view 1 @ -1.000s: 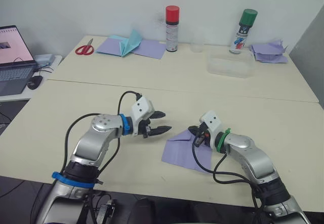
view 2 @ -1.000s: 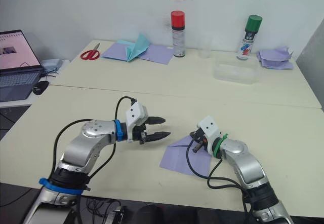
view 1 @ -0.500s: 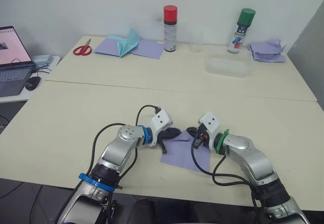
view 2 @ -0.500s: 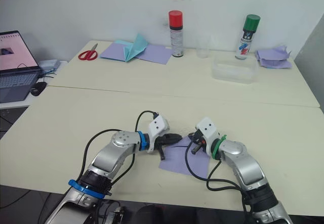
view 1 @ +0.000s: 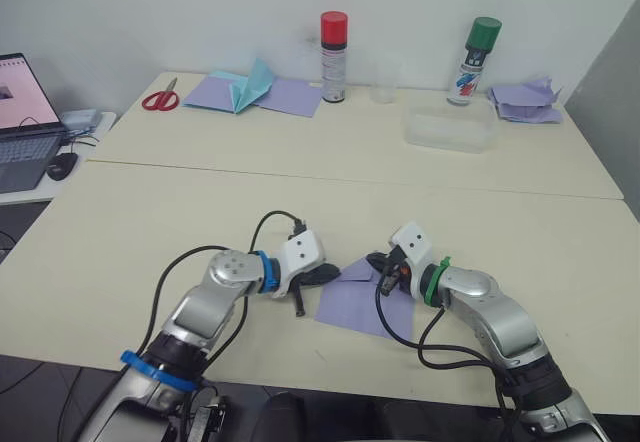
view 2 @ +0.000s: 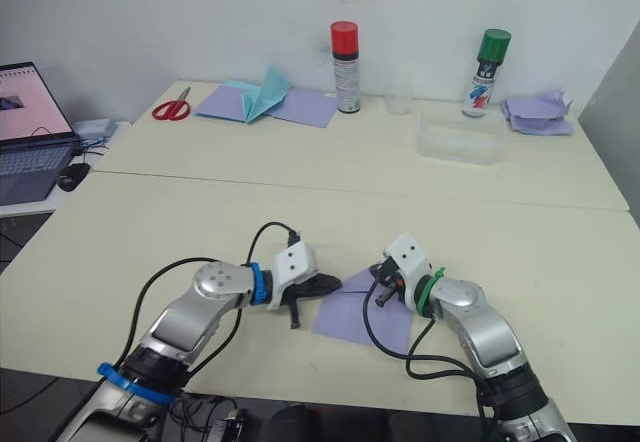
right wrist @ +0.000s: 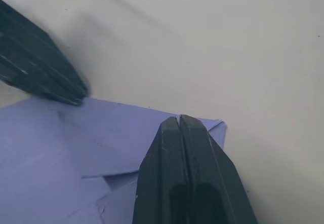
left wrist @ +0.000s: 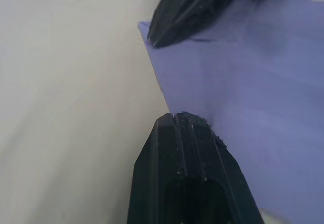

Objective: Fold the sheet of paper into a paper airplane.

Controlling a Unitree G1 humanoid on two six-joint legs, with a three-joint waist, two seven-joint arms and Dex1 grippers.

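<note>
The left hand (view 1: 312, 284) lies low on the tabletop (view 1: 150, 212) with its two black fingers apart, one tip resting on the left corner of the sheet of paper (view 1: 360, 304), the other just outside the left edge. The right hand (view 1: 383, 265) has its fingers together, tip pressed onto the far folded corner of the sheet; nothing is clamped between them.

The sheet lies flat at the near centre of the tabletop, between the two hands. From the sheet, the red-capped spray can (view 1: 334, 44) stands at 12 o'clock, the green-capped can (view 1: 474, 47) and clear plastic tray (view 1: 452, 128) near 1 o'clock, the scissors (view 1: 159, 96) near 10 o'clock.

Handling: the sheet is judged light, thin and limp. It will slide under sideways push and crease or tear if pinched hard. Take hold at a free edge or corner, pinning the opposite side with the other hand.
</note>
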